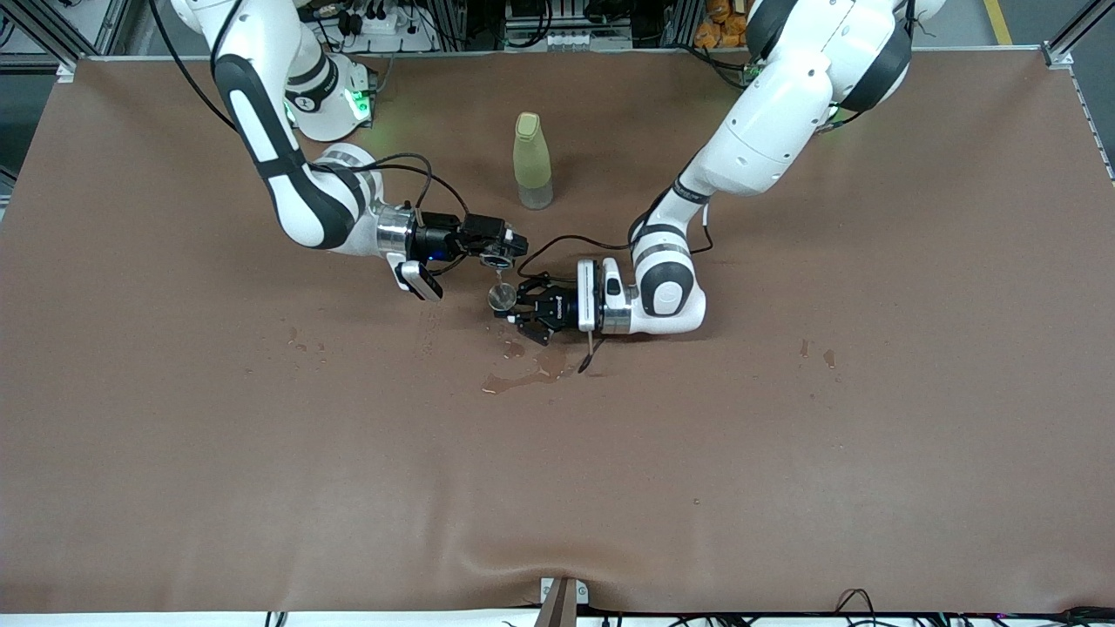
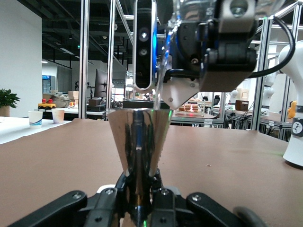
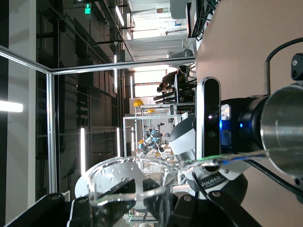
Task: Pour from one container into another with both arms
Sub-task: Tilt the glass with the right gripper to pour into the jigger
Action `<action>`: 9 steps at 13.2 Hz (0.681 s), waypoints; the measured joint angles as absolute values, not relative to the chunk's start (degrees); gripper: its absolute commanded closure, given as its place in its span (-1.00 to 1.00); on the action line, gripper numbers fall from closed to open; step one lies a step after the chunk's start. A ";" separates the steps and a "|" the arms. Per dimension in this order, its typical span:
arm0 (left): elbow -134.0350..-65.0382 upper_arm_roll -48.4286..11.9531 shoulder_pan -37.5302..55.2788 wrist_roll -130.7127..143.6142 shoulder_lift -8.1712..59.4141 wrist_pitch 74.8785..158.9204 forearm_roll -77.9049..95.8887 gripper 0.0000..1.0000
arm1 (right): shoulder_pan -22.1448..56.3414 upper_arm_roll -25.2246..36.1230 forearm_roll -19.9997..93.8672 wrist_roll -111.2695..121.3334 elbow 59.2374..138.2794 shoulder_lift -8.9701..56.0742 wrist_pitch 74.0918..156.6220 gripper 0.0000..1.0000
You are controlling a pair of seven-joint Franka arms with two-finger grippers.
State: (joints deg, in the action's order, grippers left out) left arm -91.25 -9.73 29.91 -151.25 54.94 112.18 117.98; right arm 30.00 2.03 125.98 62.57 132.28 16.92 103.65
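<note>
A shiny metal cup is held upright above the middle of the table, and my left gripper is shut on its narrow base. Just above it my right gripper is shut on a clear glass beaker, tipped toward the cup. A thin stream of water runs from the beaker's lip into the metal cup. In the left wrist view the right gripper hangs over the cup's rim.
A pale green bottle with its cap on stands farther from the front camera than the grippers. A puddle of spilled water lies on the brown tabletop just nearer the camera than the cup. Small wet spots lie toward either end.
</note>
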 measured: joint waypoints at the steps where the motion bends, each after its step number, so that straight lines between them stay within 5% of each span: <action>1: -91.46 -9.99 29.90 -151.48 54.85 112.18 117.98 1.00 | 30.00 2.03 125.98 61.78 132.16 16.92 103.65 1.00; 9: -92.27 -10.16 28.76 -152.03 54.81 110.71 117.98 1.00 | 30.00 2.03 125.98 51.16 131.65 16.91 103.65 1.00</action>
State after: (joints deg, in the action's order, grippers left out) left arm -92.27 -10.16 28.76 -152.03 54.81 110.71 117.98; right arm 30.00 2.03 125.98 51.16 131.65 16.91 103.65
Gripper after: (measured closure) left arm 0.793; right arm 0.833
